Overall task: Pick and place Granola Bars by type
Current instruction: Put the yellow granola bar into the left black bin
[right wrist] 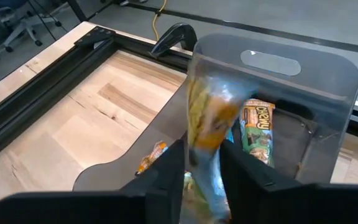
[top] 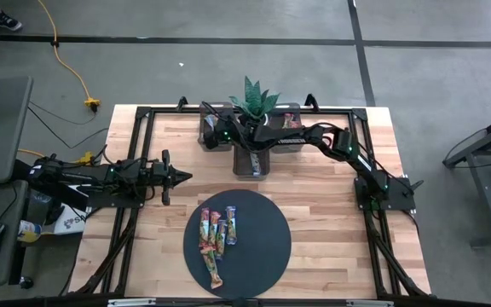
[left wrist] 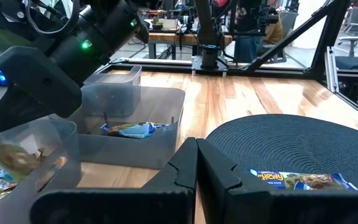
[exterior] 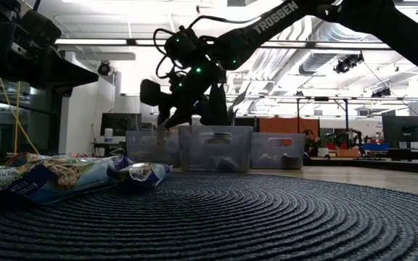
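While the right end effector (right wrist: 202, 163) hangs over a clear grey bin (right wrist: 328, 81), fingers parted only slightly about a glossy, crinkly bar (right wrist: 207, 124), release should come low and centred. Other flat bars (top: 217, 234) lie on the woven round mat (top: 267, 247); left end effector (left wrist: 196, 163) together.

White capitals reading "TROSSEN" run along the dark arm (exterior: 281, 18) that crosses the top of the low view. In the right wrist view, a green-wrapped bar (right wrist: 258, 134) lying in the translucent bin (right wrist: 328, 74) shows the word "CHEWY" (its smaller print is too fine to read). In the left wrist view, the blue bar (left wrist: 300, 180) on the dark round mat (left wrist: 291, 140) also carries "Chewy". Most of the other wrappers are unreadable.
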### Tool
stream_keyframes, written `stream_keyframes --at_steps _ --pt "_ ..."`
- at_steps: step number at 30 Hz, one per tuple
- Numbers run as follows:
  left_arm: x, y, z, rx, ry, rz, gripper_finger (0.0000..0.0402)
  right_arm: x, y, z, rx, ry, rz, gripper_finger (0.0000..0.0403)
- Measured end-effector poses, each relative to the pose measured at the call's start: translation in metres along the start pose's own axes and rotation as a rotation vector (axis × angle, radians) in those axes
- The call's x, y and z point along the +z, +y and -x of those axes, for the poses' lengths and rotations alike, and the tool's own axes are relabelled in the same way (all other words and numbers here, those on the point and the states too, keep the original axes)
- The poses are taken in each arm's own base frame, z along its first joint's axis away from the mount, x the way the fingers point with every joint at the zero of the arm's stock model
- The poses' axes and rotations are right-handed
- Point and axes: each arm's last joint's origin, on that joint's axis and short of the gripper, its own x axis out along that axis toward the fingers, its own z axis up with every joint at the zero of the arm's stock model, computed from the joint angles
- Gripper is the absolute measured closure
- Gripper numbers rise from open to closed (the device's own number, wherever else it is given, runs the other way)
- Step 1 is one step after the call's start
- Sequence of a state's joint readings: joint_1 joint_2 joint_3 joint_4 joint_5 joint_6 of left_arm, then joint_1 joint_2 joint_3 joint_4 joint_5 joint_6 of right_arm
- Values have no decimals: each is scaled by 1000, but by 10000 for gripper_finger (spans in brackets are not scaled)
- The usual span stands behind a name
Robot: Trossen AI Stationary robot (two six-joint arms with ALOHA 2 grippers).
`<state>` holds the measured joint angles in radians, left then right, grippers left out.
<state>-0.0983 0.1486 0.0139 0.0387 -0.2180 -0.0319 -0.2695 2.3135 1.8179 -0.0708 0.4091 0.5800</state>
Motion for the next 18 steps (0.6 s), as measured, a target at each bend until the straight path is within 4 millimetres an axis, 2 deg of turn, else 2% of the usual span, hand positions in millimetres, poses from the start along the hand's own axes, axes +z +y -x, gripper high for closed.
stream_keyframes --at_steps 7,18 --pt "0 0 0 0 0 0 400 0 1 0 2 0 1 273" --pt "0 0 0 0 0 0 400 6 6 5 75 -5 -12 248"
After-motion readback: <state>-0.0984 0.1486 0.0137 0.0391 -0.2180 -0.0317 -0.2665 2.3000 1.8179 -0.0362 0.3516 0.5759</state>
